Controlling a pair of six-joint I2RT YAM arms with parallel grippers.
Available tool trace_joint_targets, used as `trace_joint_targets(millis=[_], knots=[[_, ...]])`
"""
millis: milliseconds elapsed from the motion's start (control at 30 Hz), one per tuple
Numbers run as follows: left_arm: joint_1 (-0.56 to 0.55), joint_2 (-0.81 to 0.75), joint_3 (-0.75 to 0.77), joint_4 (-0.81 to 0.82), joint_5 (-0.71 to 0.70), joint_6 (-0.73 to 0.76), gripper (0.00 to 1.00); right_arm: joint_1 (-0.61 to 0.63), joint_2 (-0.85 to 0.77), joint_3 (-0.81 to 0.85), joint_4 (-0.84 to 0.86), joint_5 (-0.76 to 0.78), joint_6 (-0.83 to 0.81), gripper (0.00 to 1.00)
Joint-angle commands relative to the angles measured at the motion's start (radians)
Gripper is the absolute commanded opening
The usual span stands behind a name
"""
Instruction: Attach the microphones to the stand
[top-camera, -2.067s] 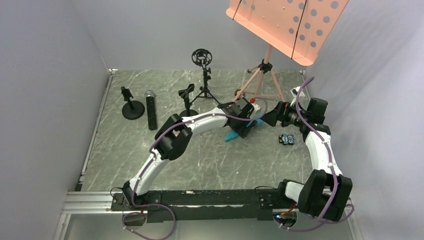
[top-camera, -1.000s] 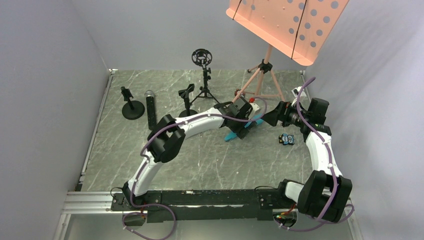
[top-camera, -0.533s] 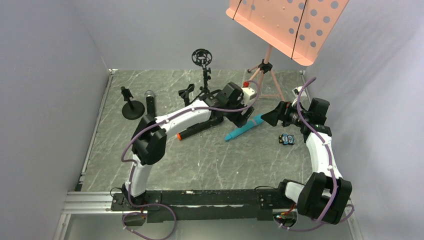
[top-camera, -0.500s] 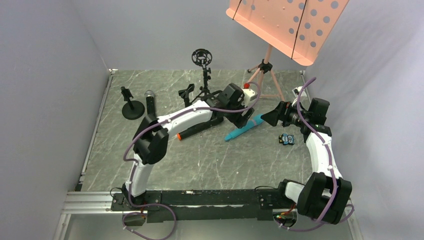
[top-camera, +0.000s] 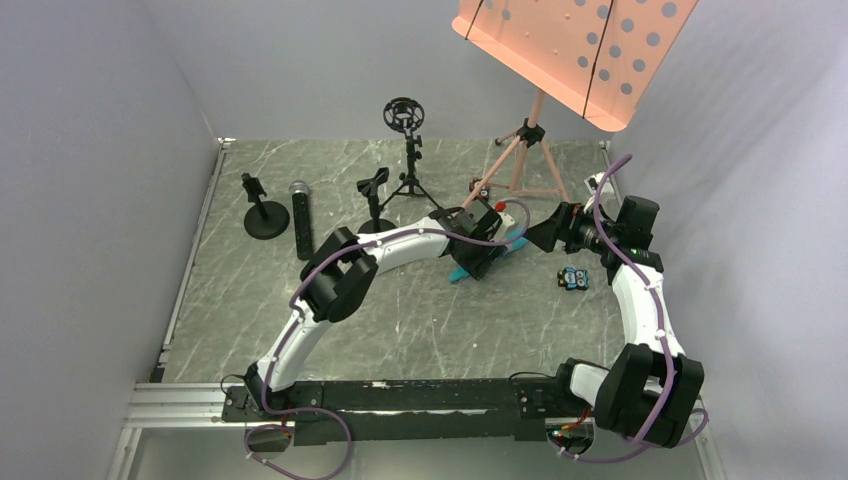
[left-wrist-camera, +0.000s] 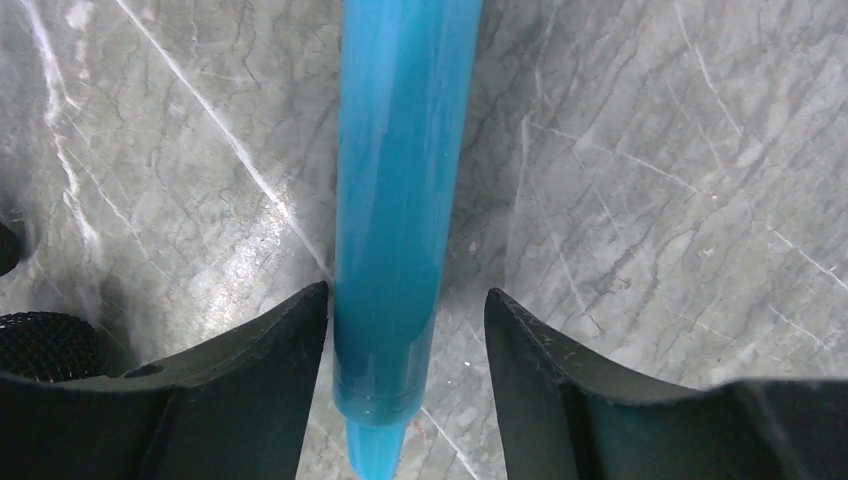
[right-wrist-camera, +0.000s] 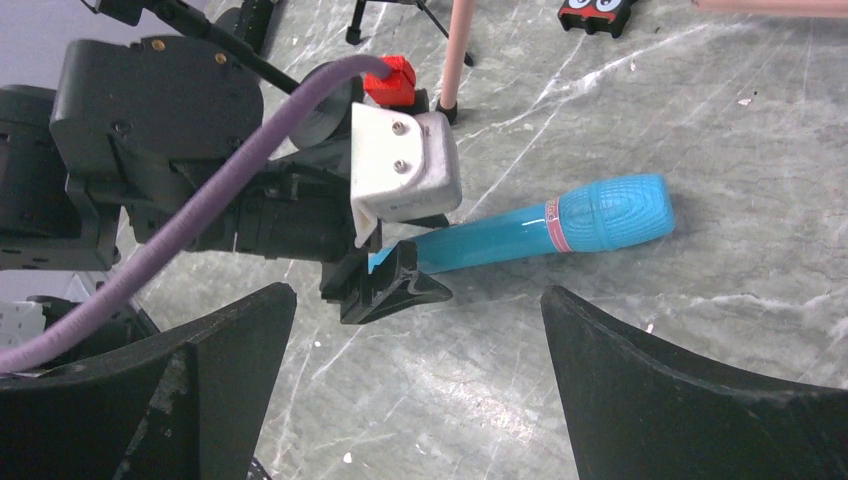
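The cyan-blue mic (left-wrist-camera: 395, 200) lies flat on the marble floor, head toward the right arm (right-wrist-camera: 610, 212). My left gripper (left-wrist-camera: 405, 300) is open and low around its handle; the left finger touches it, and the right finger stands apart. In the top view the left gripper (top-camera: 478, 260) covers the mic's (top-camera: 462, 272) middle. My right gripper (top-camera: 538, 234) is open and empty, hovering just right of the mic's head. The black mic with the silver mesh head (top-camera: 301, 222) lies at the left. The black mic with the orange end is hidden under my left arm.
A round-base stand with a clip (top-camera: 264, 212), a small clip stand (top-camera: 374, 192) and a tripod stand with a ring mount (top-camera: 405, 118) are at the back. A salmon music stand (top-camera: 535, 130) rises behind the grippers. A small toy with eyes (top-camera: 572, 278) sits at the right.
Half a second ago my left gripper was raised farther back-left, off the cyan mic, with the orange-ended black mic showing. Now it is down around the cyan mic's handle. The right arm barely moved.
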Motion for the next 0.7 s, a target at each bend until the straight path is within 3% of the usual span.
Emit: trace_joint_targets(millis=[0, 233, 667], knots=[[-0.013, 0.002, 0.054, -0.007, -0.05, 0.0, 0.59, -0.005, 0.006, 0.016, 0.019, 0.0, 0.001, 1.0], [-0.026, 0.025, 0.062, -0.02, -0.082, 0.002, 0.45, -0.007, 0.004, 0.016, 0.018, -0.002, -0.001, 1.0], [-0.027, 0.036, 0.046, -0.039, -0.073, 0.01, 0.47, -0.04, -0.011, 0.011, 0.021, -0.018, -0.001, 1.0]])
